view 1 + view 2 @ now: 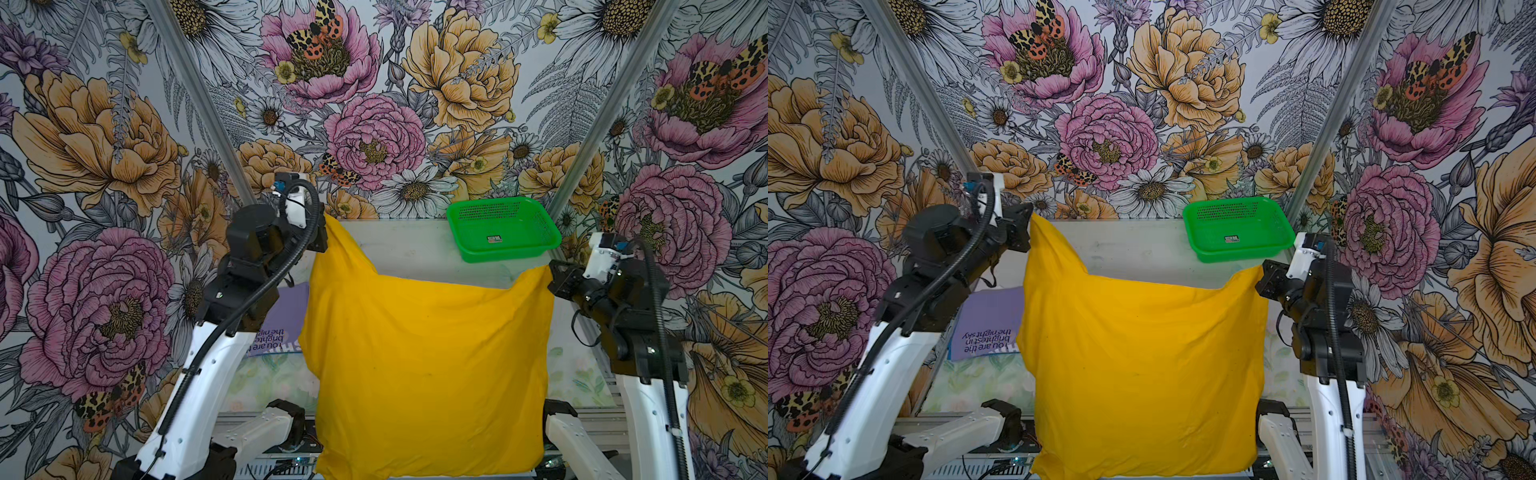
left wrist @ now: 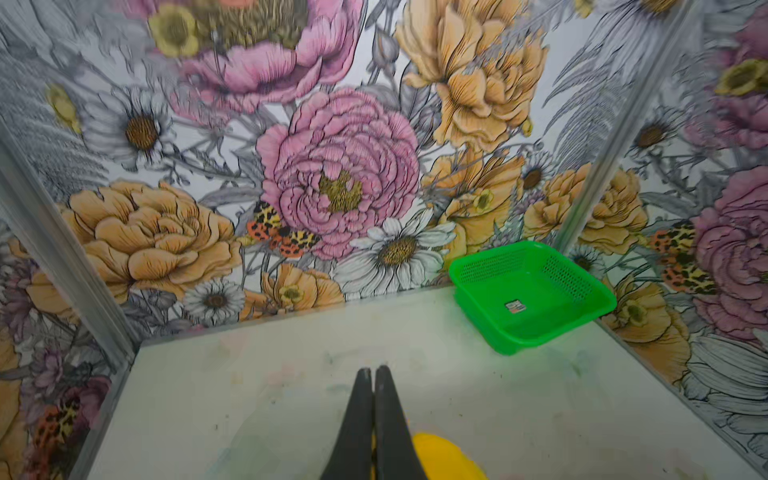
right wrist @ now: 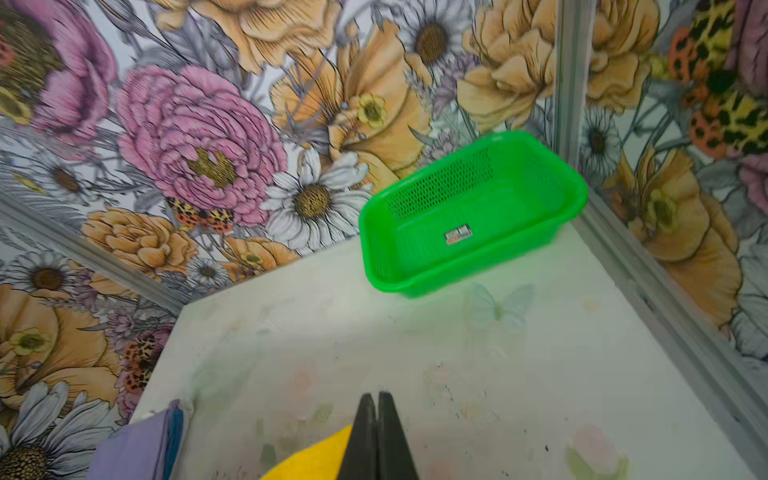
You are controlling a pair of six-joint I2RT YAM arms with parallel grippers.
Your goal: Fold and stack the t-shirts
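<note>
Hanging over the bench point(image 1: 407, 245), the yellow t-shirt point(image 1: 428, 365) spanned crosswise between the left claw point(image 1: 321, 236) and right claw point(image 1: 553, 280), each closed on a top corner, the left corner riding higher.

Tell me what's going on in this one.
The left gripper and the right gripper are each shut on a top corner of the yellow t-shirt, which hangs spread between them. A lavender t-shirt lies on the table at the left. The green basket sits at the back right.
</note>
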